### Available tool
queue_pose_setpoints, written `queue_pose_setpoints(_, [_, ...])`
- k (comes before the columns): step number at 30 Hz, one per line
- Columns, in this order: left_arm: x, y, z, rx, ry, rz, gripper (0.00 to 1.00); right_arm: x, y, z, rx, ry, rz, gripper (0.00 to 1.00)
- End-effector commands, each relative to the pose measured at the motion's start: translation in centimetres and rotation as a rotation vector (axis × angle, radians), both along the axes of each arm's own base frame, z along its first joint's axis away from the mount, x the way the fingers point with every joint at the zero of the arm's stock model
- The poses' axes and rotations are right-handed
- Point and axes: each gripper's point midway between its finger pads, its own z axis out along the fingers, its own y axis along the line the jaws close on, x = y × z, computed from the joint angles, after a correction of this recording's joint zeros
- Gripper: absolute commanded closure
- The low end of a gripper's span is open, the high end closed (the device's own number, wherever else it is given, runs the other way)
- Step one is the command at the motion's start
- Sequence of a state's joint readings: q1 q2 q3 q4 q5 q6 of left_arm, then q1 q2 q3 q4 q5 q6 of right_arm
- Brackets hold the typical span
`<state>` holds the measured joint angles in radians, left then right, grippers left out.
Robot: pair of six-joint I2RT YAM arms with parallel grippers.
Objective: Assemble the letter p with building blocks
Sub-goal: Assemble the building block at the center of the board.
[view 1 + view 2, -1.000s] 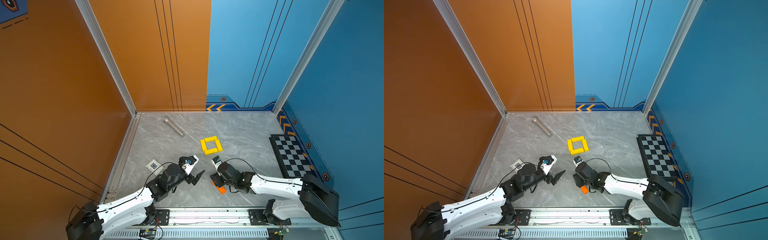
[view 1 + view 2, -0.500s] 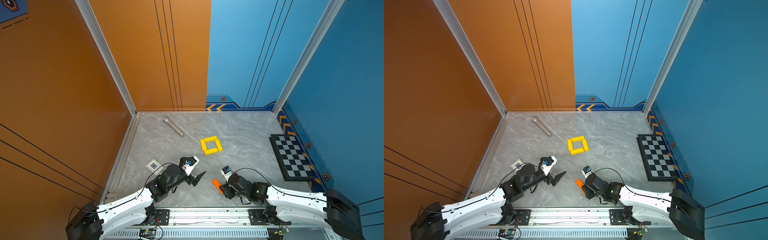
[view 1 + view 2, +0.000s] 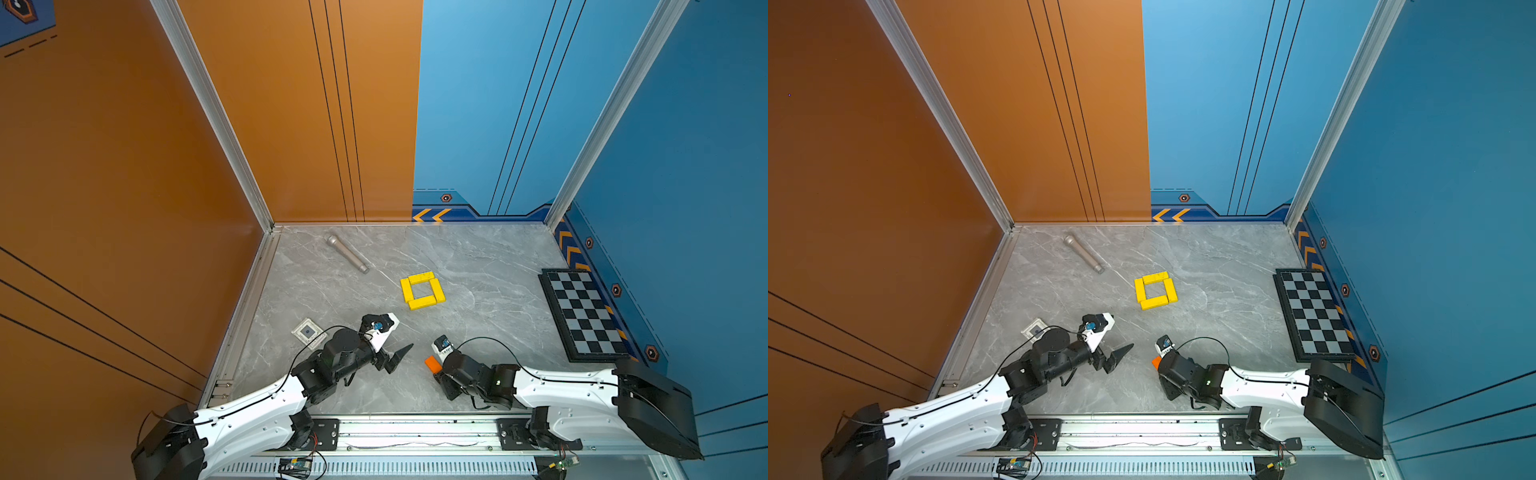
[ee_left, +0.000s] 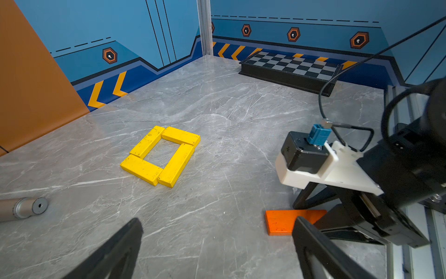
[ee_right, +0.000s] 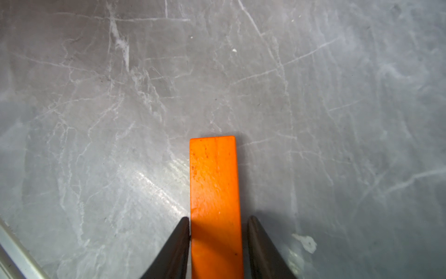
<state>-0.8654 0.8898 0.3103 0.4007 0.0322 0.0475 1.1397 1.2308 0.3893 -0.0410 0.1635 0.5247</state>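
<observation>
- The small grey tile (image 3: 308,332) lies flat near the left wall, just beside my left arm.
- The grey cylinder (image 3: 347,253) lies on its side towards the back, well apart from the blocks.
- My left gripper (image 4: 217,221) hovers well above the marble table (image 3: 478,266). Its two fingers are spread as wide as they go, with nothing between them.
- The four yellow planks (image 3: 422,304) lie flat as a closed square loop, end touching side at each corner, near the middle of the table.
- The orange plank (image 5: 214,193) lies flat near the front rail, between my two grippers and well apart from the loop.
- My right gripper (image 5: 218,218) straddles the near end of the orange plank, one finger along each long edge. One of the fingers (image 5: 178,241) seems to touch the wood. The other shows what may be a thin gap or only shadow, so I cannot tell whether I have it clamped.
- The chessboard (image 3: 582,316) lies against the right wall.
</observation>
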Motion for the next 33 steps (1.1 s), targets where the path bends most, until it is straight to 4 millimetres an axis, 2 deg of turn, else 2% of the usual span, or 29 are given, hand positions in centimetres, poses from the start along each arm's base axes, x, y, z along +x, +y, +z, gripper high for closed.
queue_pose_setpoints(1, [-0.4,-0.1,-0.2,0.0,-0.011,-0.019,0.01,-0.5,-0.9,-1.0,-0.055,0.014,-0.006,0.64])
queue_pose_setpoints(5, [0.0,0.3,-0.3,0.004,-0.014,0.007,0.01,0.2,-0.9,-0.8,-0.058,-0.014,-0.033,0.75])
queue_pose_setpoints(7, [0.0,0.3,-0.2,0.002,-0.016,0.012,0.01,0.4,-0.7,-0.8,-0.058,-0.015,-0.036,0.76])
queue_pose_setpoints(18, [0.3,0.7,-0.1,-0.003,-0.02,0.042,0.01,1.8,0.2,-1.5,-0.038,-0.013,-0.077,0.76])
queue_pose_setpoints(27, [0.6,1.3,0.1,-0.007,-0.028,0.073,0.01,3.2,1.3,-2.4,-0.024,0.005,-0.111,0.8])
queue_pose_setpoints(33, [0.8,1.6,0.0,-0.005,-0.032,0.094,0.01,5.3,2.2,-2.3,-0.01,-0.005,-0.16,0.79])
